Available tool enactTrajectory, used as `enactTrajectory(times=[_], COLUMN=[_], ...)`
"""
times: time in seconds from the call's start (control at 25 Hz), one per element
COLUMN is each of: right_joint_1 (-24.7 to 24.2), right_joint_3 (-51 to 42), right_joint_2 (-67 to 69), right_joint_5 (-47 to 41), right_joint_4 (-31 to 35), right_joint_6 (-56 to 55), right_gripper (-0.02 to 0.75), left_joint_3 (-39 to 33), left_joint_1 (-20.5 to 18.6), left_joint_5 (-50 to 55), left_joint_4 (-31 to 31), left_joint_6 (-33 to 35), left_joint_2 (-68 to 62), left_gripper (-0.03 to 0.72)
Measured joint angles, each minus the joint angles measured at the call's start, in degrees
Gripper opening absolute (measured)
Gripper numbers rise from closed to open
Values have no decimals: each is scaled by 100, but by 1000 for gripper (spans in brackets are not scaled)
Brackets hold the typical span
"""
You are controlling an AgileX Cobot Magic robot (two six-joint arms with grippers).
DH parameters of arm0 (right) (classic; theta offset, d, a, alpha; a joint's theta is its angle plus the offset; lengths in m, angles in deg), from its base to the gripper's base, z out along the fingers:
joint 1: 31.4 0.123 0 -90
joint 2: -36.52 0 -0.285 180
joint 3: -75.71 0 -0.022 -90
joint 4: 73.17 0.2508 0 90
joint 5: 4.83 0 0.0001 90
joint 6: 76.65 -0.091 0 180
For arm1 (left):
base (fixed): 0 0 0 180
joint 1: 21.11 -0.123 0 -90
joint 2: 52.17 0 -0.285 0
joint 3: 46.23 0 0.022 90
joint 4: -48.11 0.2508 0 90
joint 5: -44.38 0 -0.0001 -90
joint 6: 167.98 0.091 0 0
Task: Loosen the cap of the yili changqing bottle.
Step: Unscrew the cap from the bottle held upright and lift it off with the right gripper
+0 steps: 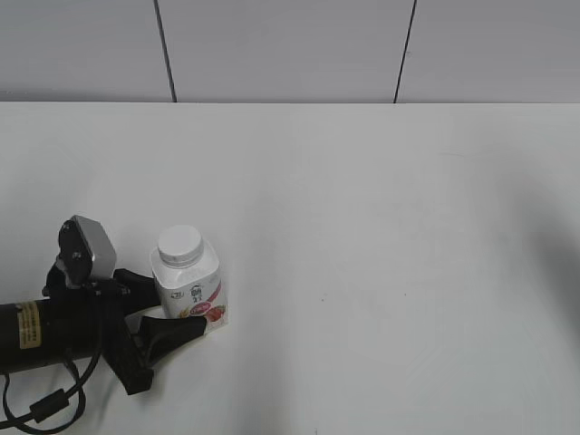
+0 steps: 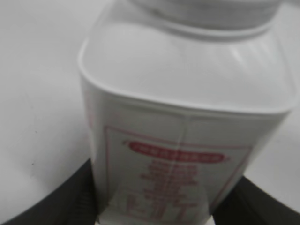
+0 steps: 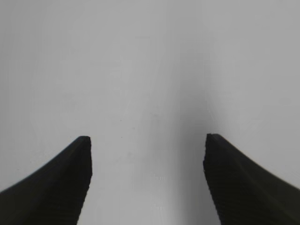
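Note:
The yili changqing bottle point(image 1: 190, 288) stands upright on the white table point(image 1: 381, 254) at the lower left, a small squarish white bottle with a pink-red label. Its round white cap point(image 1: 179, 244) sits on the neck. My left gripper point(image 1: 172, 313) comes in from the left and is shut on the bottle's lower body, one black finger behind it and one in front. In the left wrist view the bottle point(image 2: 187, 108) fills the frame, the cap point(image 2: 206, 11) at the top edge, with my gripper point(image 2: 154, 208) on both sides of it. My right gripper point(image 3: 147, 140) is open over bare table, holding nothing.
The left arm's black body and a looped cable point(image 1: 45, 403) lie at the lower left corner. A grey panelled wall point(image 1: 290, 45) rises behind the table's far edge. The right arm does not show in the exterior view.

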Motion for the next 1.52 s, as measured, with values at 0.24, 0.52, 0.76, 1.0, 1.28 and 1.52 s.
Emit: enactTrajectory(times=[0.24, 0.52, 0.76, 1.0, 1.28, 1.52], right_joint_1=[0, 0, 185, 1257, 2544, 3354], right_joint_3=[746, 2088, 3014, 3681, 4208, 4386], right_joint_2=[849, 1835, 2509, 2957, 3752, 4199], right_joint_5=[-1035, -3030, -3307, -3314, -3325, -3325], right_joint_4=[47, 65, -43, -487, -286, 211], right_joint_6=[88, 148, 40, -325, -722, -1002], right_gripper=[532, 494, 492, 492, 492, 492], left_joint_3=[0, 0, 0, 0, 0, 0], left_joint_1=[0, 0, 0, 0, 0, 0], left_joint_5=[0, -5, -5, -5, -5, -5], left_joint_4=[0, 0, 6, 6, 8, 13], left_joint_6=[0, 0, 0, 0, 0, 0], left_joint_2=[0, 0, 0, 0, 0, 0], left_gripper=[419, 419, 419, 419, 417, 417])
